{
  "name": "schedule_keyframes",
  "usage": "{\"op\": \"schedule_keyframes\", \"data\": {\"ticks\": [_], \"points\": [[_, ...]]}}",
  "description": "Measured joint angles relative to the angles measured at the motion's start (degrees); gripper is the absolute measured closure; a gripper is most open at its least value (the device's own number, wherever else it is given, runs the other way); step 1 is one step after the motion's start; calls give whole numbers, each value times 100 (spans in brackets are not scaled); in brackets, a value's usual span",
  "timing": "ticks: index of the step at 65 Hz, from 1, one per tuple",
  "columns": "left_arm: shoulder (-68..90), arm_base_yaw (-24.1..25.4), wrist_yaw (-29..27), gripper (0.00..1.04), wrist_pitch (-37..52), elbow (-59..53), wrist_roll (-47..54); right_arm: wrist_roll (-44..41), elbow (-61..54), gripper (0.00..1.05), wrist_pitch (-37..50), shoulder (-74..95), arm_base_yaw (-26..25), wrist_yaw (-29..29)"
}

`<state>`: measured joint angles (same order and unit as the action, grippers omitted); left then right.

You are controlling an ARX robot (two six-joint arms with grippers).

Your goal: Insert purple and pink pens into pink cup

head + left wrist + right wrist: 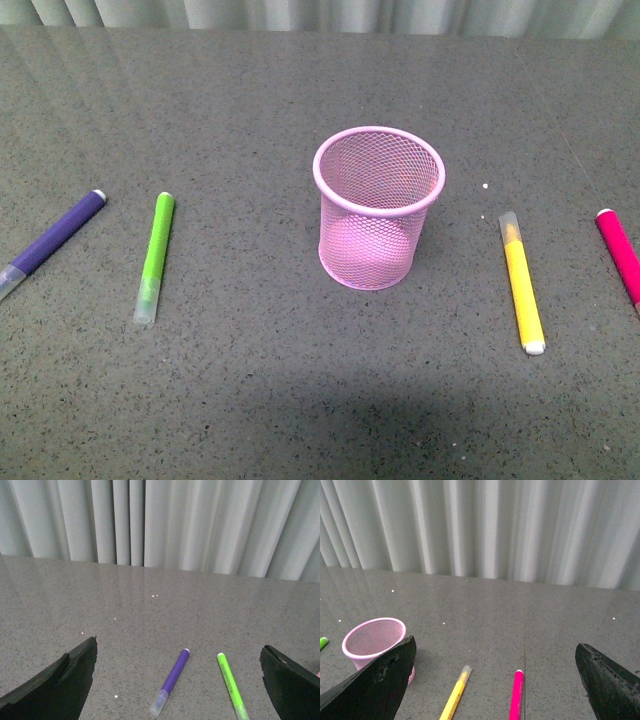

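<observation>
Purple pen [55, 240] and pink pen [620, 250] are laid flat, well apart from the empty pink cup [378, 205] between them. Nothing is held: left gripper [178, 644] and right gripper [495, 642] are spread wide. A first grasp is called for.

Marker pens: 4 in total, 1 of each colour.
- 1 purple marker pen [55, 240]
- 1 lime green marker pen [157, 255]
- 1 yellow marker pen [522, 285]
- 1 pink marker pen [620, 250]

In the front view, 2 pens are left of the cup and 2 are right of it.

Cups: 1, a pink mesh cup [370, 250].

Table: 1, a grey speckled table [250, 400].

Grippers: 2.
- 1 left gripper [178, 644]
- 1 right gripper [495, 641]

Each gripper shows 2 dark fingers spread wide.

Curtain: 1 pale pleated curtain [150, 520] behind the table.
</observation>
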<state>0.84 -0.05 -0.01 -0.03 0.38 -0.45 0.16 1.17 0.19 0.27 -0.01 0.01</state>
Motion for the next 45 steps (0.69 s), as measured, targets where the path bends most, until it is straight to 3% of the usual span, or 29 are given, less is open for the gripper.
{"op": "schedule_keyframes", "data": {"ticks": [45], "points": [[0,0,0,8,0,0,0,0,0,7,0,0,0,0]]}}
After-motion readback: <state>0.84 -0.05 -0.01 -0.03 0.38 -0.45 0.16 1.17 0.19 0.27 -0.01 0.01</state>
